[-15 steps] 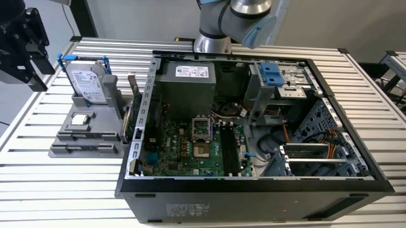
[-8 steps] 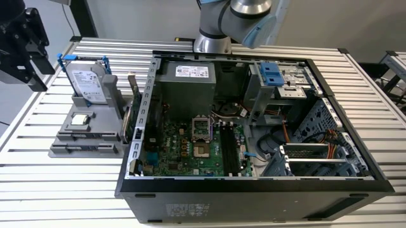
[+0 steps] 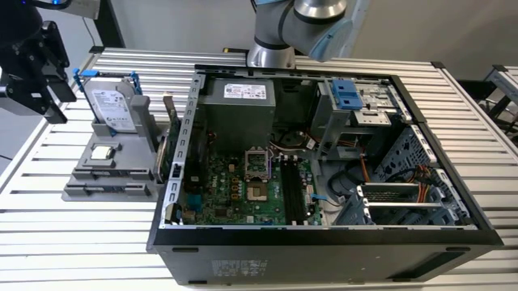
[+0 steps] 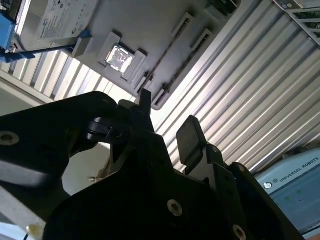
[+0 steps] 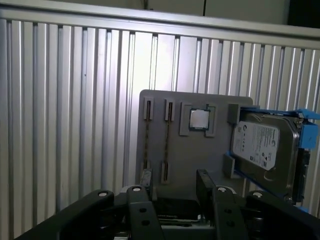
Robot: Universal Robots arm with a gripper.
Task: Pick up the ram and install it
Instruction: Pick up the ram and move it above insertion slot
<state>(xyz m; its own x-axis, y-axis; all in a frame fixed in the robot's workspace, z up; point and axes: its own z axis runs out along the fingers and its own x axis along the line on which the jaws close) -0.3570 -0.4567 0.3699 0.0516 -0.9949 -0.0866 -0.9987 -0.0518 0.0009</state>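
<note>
While empty, tool (image 5: 174, 175) near ram (image 5: 146, 142).

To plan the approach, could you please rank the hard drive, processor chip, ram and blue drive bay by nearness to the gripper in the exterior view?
1. Hard drive, beside the gripper.
2. Processor chip, on the grey holder.
3. Ram, holder's front edge.
4. Blue drive bay, inside the case.

Clear air lies between gripper (image 5: 174, 176) and holder (image 5: 190, 155). At the exterior view's left, drive (image 3: 111, 109) seemingly crowds it.
</note>
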